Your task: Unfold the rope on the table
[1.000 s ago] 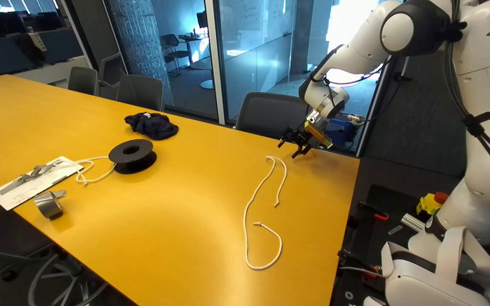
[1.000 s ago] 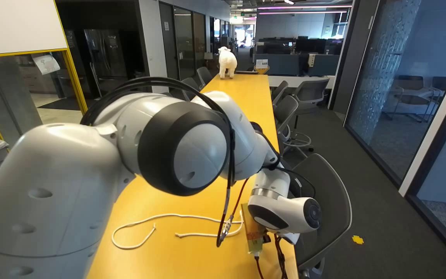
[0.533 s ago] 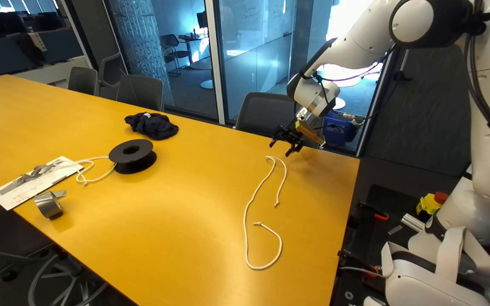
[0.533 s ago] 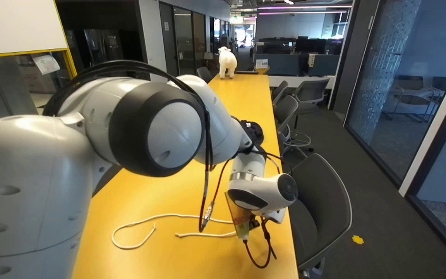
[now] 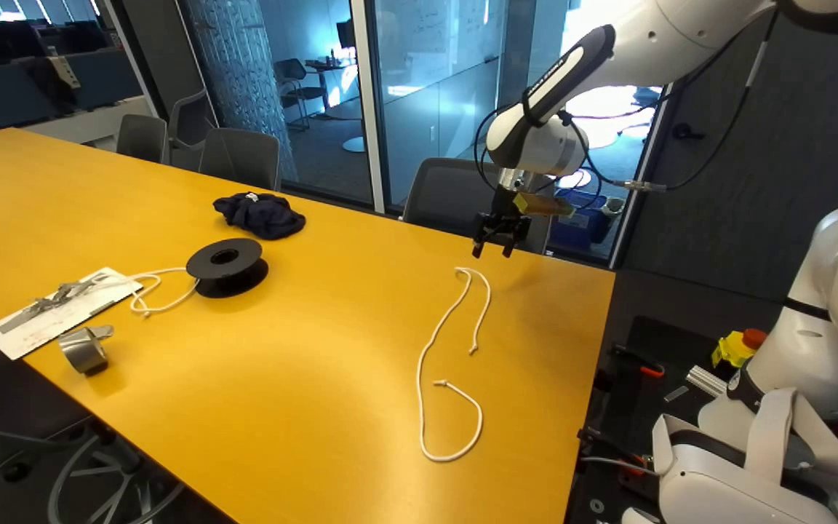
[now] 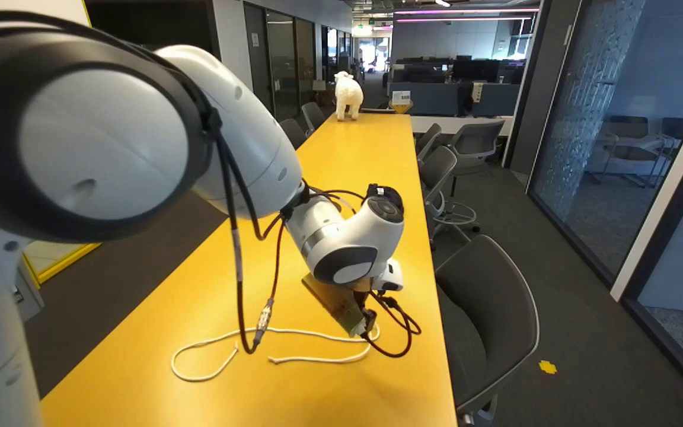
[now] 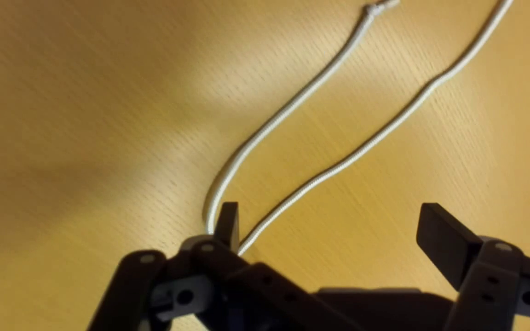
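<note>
Swung upright from its earlier tilt, the gripper (image 5: 492, 252) points down above the far right of the table (image 5: 302, 407), its fingers (image 7: 446, 243) spread wide. In an exterior view, the rope (image 5: 420, 400) lies on the table just nearer, bent back far and near, well right of the black spool (image 5: 224, 271).

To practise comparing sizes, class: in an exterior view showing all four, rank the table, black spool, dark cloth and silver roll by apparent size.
1. Table
2. Black spool and dark cloth: too alike to rank
3. Silver roll
</note>
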Robot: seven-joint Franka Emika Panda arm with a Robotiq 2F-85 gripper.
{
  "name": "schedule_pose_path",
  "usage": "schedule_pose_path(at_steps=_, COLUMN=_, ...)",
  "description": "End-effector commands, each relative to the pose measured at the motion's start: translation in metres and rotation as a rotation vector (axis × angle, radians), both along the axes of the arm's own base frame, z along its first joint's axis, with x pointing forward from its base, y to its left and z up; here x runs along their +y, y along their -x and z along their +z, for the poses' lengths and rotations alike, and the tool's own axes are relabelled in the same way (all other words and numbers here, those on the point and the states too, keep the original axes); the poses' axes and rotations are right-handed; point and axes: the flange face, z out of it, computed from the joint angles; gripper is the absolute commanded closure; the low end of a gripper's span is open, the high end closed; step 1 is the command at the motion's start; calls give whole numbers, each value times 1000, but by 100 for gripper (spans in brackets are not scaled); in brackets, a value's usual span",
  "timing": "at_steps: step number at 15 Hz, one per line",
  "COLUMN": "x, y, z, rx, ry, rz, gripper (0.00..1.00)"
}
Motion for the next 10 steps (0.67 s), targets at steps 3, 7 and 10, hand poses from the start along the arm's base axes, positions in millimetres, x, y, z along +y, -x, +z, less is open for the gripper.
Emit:
schedule_pose_path(at_steps=3, x=17, y=43, z=47, rx=12, ry=205, rz=198, gripper=0)
schedule_pose_path(at_steps=7, x=20, y=71, z=100, rx=-18, ry=360, rz=230, gripper=0)
schedule_pose_path(at_steps=10, x=32, y=95, z=140, rx=-53, ry=416, rz=202, gripper=0)
